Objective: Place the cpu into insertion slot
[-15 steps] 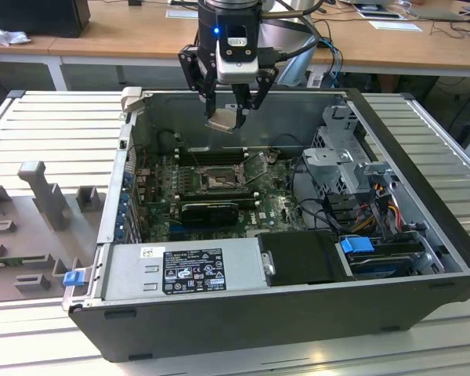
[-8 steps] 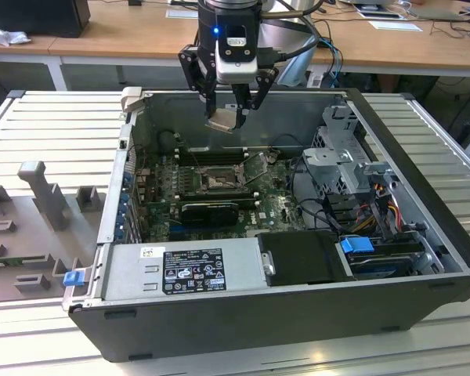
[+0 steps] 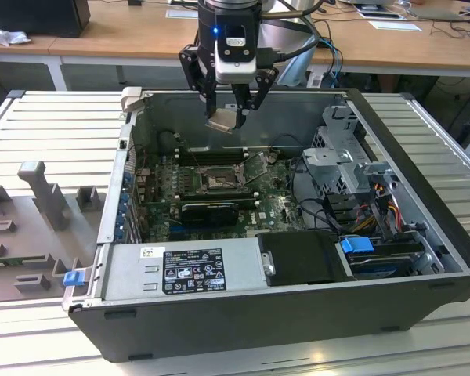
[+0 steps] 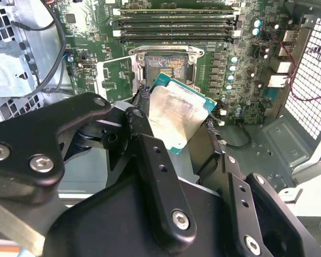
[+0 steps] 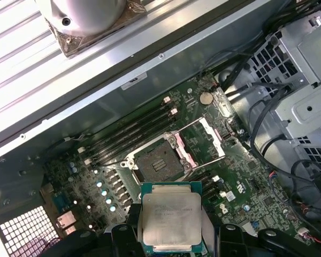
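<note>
Pincer (image 3: 229, 116) snug on cpu (image 4: 176, 115), clear of insertion slot (image 5: 159, 163).

We can read no text here: the label (image 3: 194, 270) on the power supply (image 3: 129, 274) and the faint print on the chip (image 5: 168, 217) are illegible to us.

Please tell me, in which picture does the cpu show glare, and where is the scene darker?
In the second wrist view, the cpu carries a pale glare patch; in the first wrist view its top is evenly lit; in the exterior view, the case interior is dimmer than the table around it.
</note>
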Robot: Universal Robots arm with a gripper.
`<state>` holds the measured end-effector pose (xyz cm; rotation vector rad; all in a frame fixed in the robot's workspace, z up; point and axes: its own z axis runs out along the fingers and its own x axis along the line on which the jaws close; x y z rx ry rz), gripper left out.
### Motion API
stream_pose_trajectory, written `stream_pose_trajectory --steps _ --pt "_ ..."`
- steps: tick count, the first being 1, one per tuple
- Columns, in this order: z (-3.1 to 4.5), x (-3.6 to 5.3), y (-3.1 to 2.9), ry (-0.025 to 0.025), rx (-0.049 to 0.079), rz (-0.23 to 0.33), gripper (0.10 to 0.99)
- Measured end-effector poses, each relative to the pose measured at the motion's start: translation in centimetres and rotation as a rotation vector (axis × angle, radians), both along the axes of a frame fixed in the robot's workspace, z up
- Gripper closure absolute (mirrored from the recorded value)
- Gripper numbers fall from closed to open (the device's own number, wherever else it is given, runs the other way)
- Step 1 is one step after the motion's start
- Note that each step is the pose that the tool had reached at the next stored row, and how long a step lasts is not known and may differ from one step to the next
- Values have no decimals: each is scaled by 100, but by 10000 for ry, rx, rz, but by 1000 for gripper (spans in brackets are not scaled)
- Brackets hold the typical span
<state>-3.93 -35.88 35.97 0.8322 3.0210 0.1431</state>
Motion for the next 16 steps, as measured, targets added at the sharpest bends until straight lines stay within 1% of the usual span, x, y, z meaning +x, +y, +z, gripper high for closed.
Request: stream_pose_trajectory --steps 16 --pt "-1 0 0 0 1 -302 557"
